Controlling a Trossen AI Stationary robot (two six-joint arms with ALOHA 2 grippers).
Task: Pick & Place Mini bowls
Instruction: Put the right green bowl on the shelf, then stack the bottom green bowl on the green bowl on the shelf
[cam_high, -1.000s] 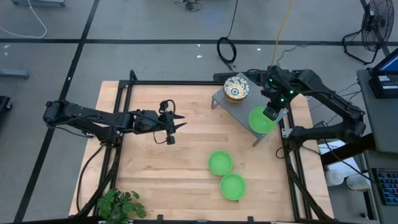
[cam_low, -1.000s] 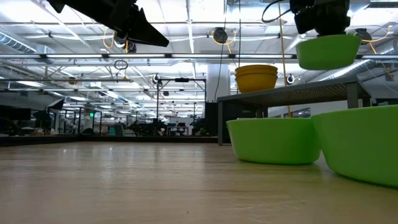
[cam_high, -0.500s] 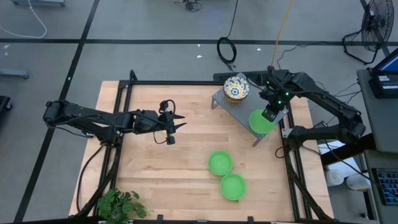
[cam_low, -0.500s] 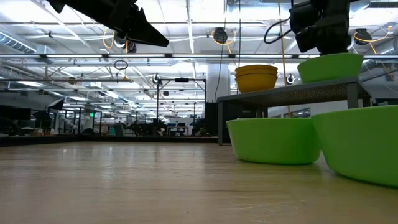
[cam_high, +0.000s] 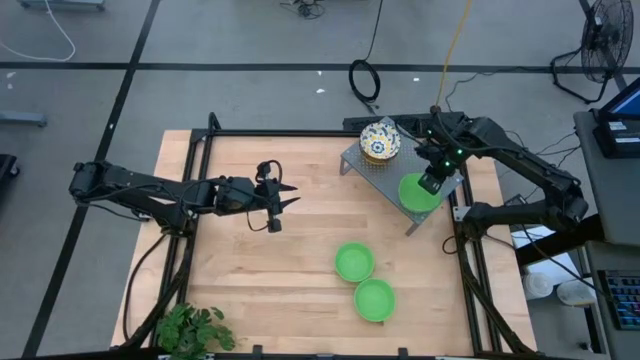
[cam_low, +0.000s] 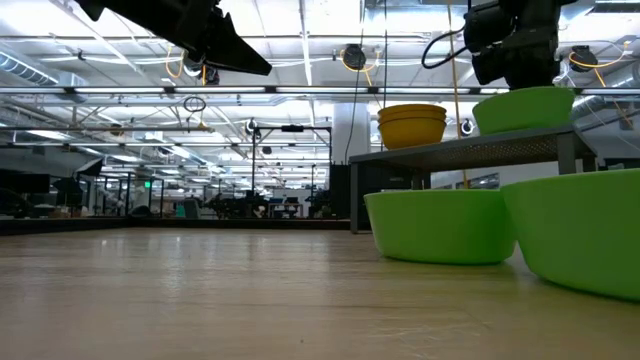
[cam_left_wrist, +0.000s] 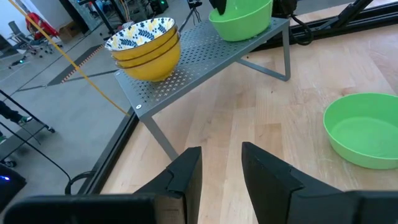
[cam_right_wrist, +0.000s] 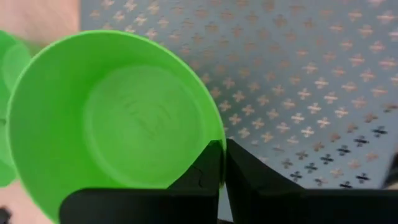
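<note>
My right gripper (cam_high: 431, 184) is over the grey perforated rack (cam_high: 392, 166), shut on a green bowl (cam_high: 418, 193) that sits on the rack's right part (cam_low: 522, 108). A stack of yellow bowls with a blue-and-yellow pattern inside (cam_high: 380, 141) stands on the rack's far left part (cam_left_wrist: 144, 45). Two more green bowls (cam_high: 354, 262) (cam_high: 375, 299) rest on the table near the rack. My left gripper (cam_high: 286, 199) hangs open above the middle of the table (cam_left_wrist: 221, 177), well left of the rack. My right gripper (cam_right_wrist: 224, 165) pinches the green bowl's rim (cam_right_wrist: 217, 138) on the bowl's right side, one finger inside the bowl and one outside. The fingers come from above, pointing down. In the low view the bowl's base meets the rack top (cam_low: 520, 131), with the bowl about upright.
The rack (cam_low: 470, 150) stands on thin legs at the table's far right. A black frame (cam_high: 200, 180) runs around the table. A green plant (cam_high: 195, 328) sits at the near left corner. Bare wood (cam_high: 260, 270) lies between the left arm and the bowls.
My right gripper has moved down and brought the green bowl from above the rack onto its top, shifting slightly toward the patterned stack. It has stayed shut on the rim.
</note>
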